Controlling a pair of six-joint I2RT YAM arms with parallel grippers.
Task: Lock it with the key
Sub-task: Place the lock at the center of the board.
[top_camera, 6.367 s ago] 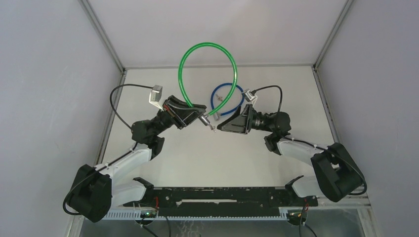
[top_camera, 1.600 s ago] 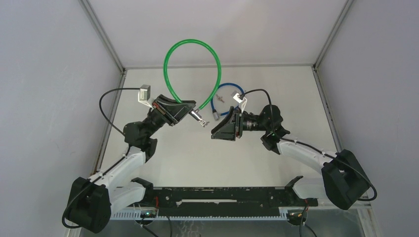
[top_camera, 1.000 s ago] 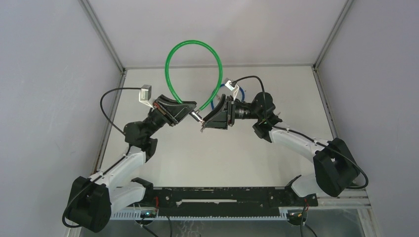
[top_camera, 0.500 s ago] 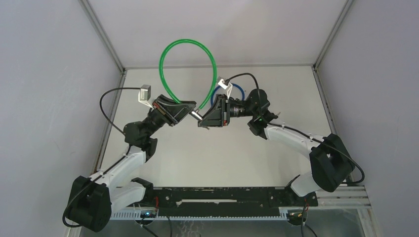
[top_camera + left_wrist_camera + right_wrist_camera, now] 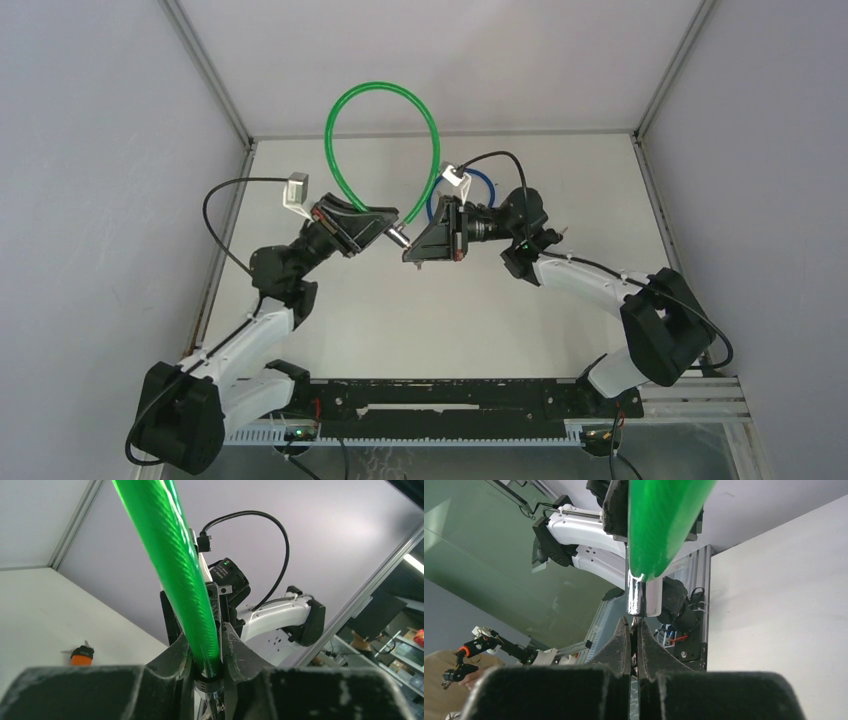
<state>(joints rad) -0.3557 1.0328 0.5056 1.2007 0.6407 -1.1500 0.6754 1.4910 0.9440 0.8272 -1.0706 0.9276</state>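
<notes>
A green cable lock [image 5: 385, 87] arches up above the table. My left gripper [image 5: 390, 232] is shut on the cable just above its black collar; in the left wrist view the green cable [image 5: 165, 555] runs up from between the fingers [image 5: 206, 632]. The lock's silver cylinder end [image 5: 643, 596] hangs right over my right gripper [image 5: 634, 622]. Its jaws are pressed together on a thin sliver of the key [image 5: 634, 630] under the cylinder. From above, the right gripper [image 5: 410, 250] meets the lock's end and hides the key.
A blue cable loop [image 5: 487, 180] lies on the table behind the right wrist. An orange and black object with silver keys at it lies on the white table. Grey walls close in the back and both sides.
My right gripper moved left to the lock's end and shut under the cylinder. The left arm moved a little to the left with the green cable in its grip.
</notes>
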